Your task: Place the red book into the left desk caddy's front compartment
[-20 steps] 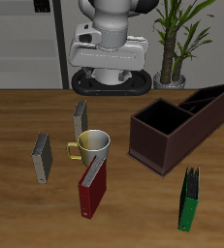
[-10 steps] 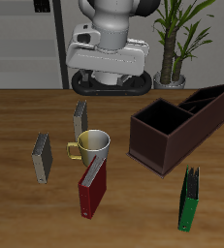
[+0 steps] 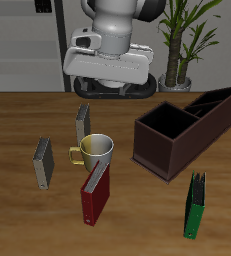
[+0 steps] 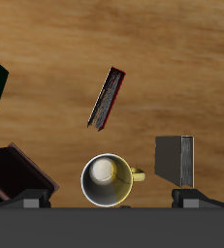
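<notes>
- Exterior view: the white arm is bunched high at the table's back, above all the objects, touching none of them; the gripper itself cannot be made out there, so its jaws cannot be judged from this view.
- The red book (image 3: 95, 194) stands upright near the table's front edge, leaning slightly, its pale page edge showing along the top, just in front of the mug (image 3: 97, 150).
- The desk caddy (image 3: 182, 130) is a long dark maroon box with a black interior and dividers, well apart from the red book.
- A green book (image 3: 194, 206) stands before the caddy; two grey-olive books (image 3: 43, 162) stand near the mug.
- Wrist view: the gripper (image 4: 112, 199) looks straight down, its two fingertips (image 4: 31, 201) set wide apart, holding nothing.
- Seen edge-on, the red book (image 4: 106, 98) lies beyond the mug (image 4: 107, 179); the caddy (image 4: 16, 174) is cut off at the frame edge.
</notes>
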You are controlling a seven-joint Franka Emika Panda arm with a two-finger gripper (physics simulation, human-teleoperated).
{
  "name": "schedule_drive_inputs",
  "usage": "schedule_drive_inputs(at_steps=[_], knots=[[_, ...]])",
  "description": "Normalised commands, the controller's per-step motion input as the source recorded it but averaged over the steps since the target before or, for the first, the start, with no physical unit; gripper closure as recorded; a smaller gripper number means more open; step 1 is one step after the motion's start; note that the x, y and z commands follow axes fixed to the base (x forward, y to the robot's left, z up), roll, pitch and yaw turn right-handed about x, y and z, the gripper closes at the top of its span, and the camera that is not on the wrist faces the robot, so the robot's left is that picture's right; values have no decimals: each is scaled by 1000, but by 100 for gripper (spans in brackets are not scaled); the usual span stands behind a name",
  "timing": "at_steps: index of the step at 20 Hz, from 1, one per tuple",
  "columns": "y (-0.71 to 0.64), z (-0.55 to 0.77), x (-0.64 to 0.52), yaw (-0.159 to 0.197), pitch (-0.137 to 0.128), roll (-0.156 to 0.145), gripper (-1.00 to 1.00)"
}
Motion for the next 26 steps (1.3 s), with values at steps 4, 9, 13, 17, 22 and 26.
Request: schedule_drive_inputs(at_steps=[4, 9, 13, 17, 22, 26], knots=[[-151, -101, 381, -17, -2, 33, -100], [-141, -48, 357, 12, -3, 13, -100], [-111, -5, 255, 22, -29, 15, -100], [-75, -94, 348, 28, -5, 71, -100], [-119, -58, 223, 6, -35, 35, -100], [-86, -86, 209, 17, -48, 24, -100]])
